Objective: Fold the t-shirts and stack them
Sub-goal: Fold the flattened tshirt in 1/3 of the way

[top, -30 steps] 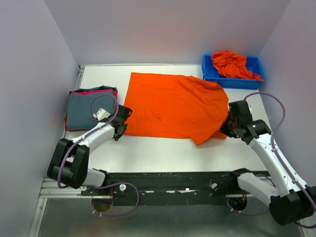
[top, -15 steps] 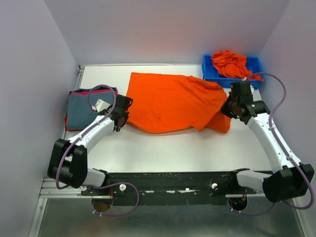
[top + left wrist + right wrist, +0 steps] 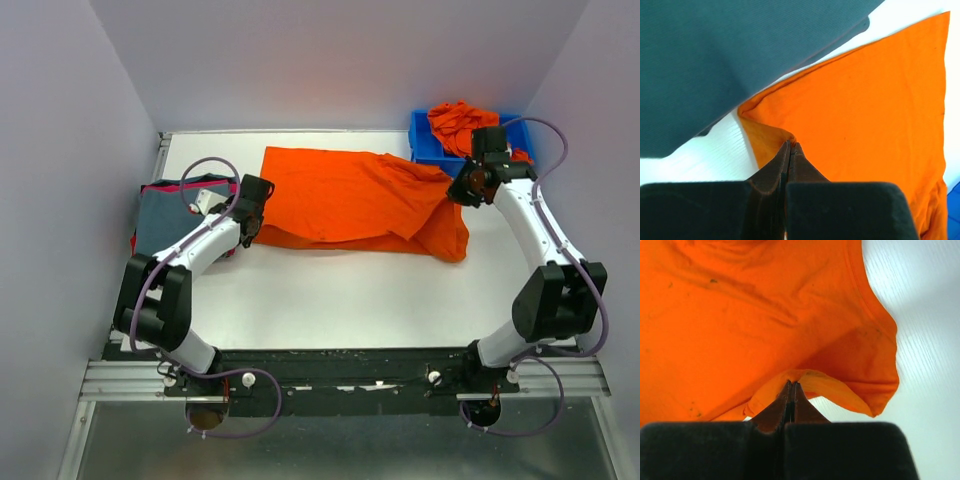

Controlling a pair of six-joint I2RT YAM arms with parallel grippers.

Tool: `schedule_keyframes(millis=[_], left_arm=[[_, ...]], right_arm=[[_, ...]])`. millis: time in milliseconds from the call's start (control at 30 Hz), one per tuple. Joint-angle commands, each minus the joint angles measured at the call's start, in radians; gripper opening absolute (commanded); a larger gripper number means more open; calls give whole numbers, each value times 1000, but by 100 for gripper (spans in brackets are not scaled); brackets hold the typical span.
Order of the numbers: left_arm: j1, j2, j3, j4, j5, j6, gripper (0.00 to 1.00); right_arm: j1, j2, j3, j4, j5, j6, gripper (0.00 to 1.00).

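Observation:
A bright orange t-shirt (image 3: 350, 200) lies half folded across the middle of the table. My left gripper (image 3: 247, 212) is shut on its near left corner; in the left wrist view (image 3: 791, 146) the jaws pinch the cloth edge (image 3: 860, 115). My right gripper (image 3: 462, 192) is shut on the right edge of the same shirt, lifted so the cloth hangs in a fold (image 3: 805, 325); its closed tips show in the right wrist view (image 3: 791, 385). A folded grey-blue t-shirt (image 3: 170, 222) lies on a red-pink one (image 3: 190, 185) at the left, also in the left wrist view (image 3: 715, 55).
A blue plastic bin (image 3: 425, 145) at the back right holds crumpled orange shirts (image 3: 455, 125), right beside my right arm. White walls close in the table on the left, back and right. The white table (image 3: 340, 300) is bare in front.
Both grippers have carried the shirt's near edge towards the back of the table, folding it over. The right gripper moved furthest, up beside the blue bin.

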Motion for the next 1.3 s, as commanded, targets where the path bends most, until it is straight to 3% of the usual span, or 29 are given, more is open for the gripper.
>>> schedule_keyframes(millis=[0, 367, 867, 1033, 1267], left_arm=[[28, 69, 57, 21, -19, -36, 0], [59, 205, 212, -18, -3, -13, 0], [74, 311, 300, 43, 36, 20, 0], [85, 333, 294, 118, 61, 36, 0], [86, 383, 369, 80, 50, 59, 0]], right_arm=[[-13, 89, 107, 3, -46, -30, 1], [-35, 328, 360, -78, -8, -60, 1], [-61, 503, 572, -95, -38, -110, 1], [-62, 537, 598, -87, -49, -109, 1], [-61, 563, 600, -70, -63, -109, 4]])
